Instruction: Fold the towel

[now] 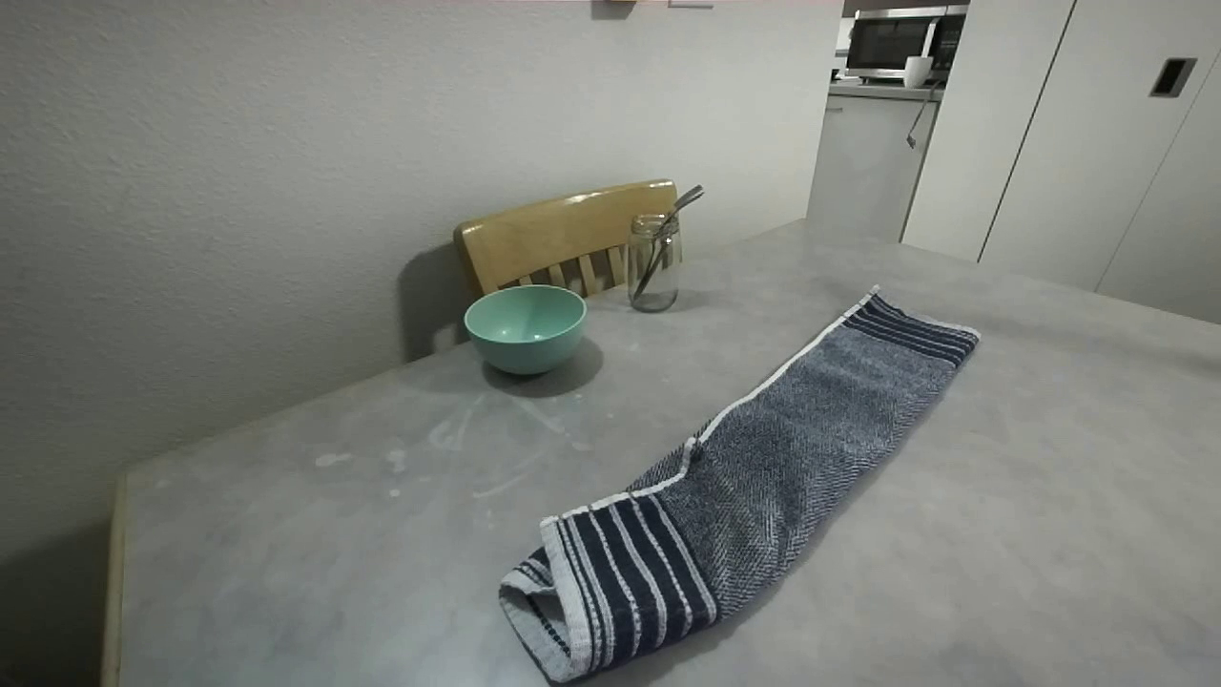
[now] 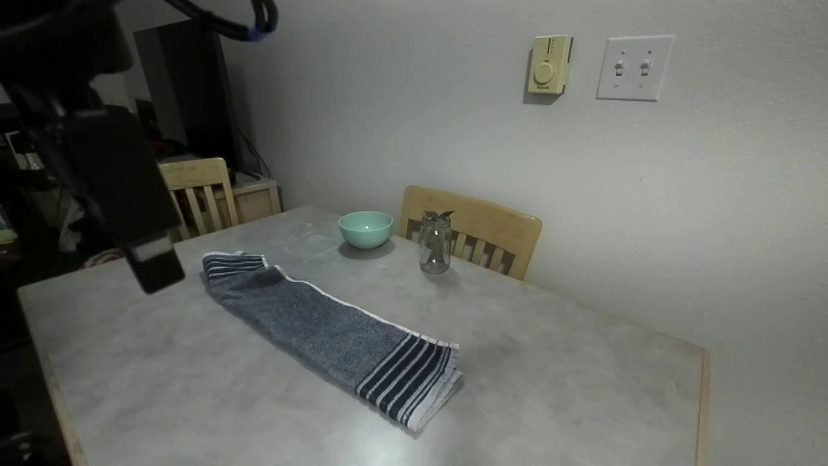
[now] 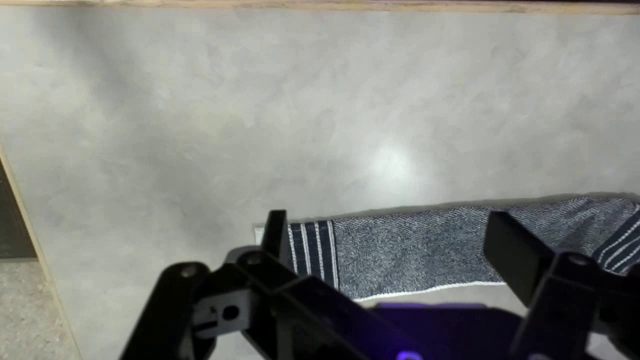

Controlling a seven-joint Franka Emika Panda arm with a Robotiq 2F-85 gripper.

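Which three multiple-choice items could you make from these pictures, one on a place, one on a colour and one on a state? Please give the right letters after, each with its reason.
1. Where does the glass jar stand?
A) Inside the bowl
B) On the striped towel
C) On the table

2. What colour is the bowl?
A) Red
B) Teal
C) White

3. In what state are the fingers?
A) Apart, with nothing gripped
B) Closed on the striped towel
C) Closed on each other

Right letters:
1: C, both exterior views show its base on the table, apart from the bowl and the striped towel.
2: B, its blue-green wall shows in both exterior views.
3: A, the wrist view shows a wide gap between them, with the striped towel lying on the table beyond.
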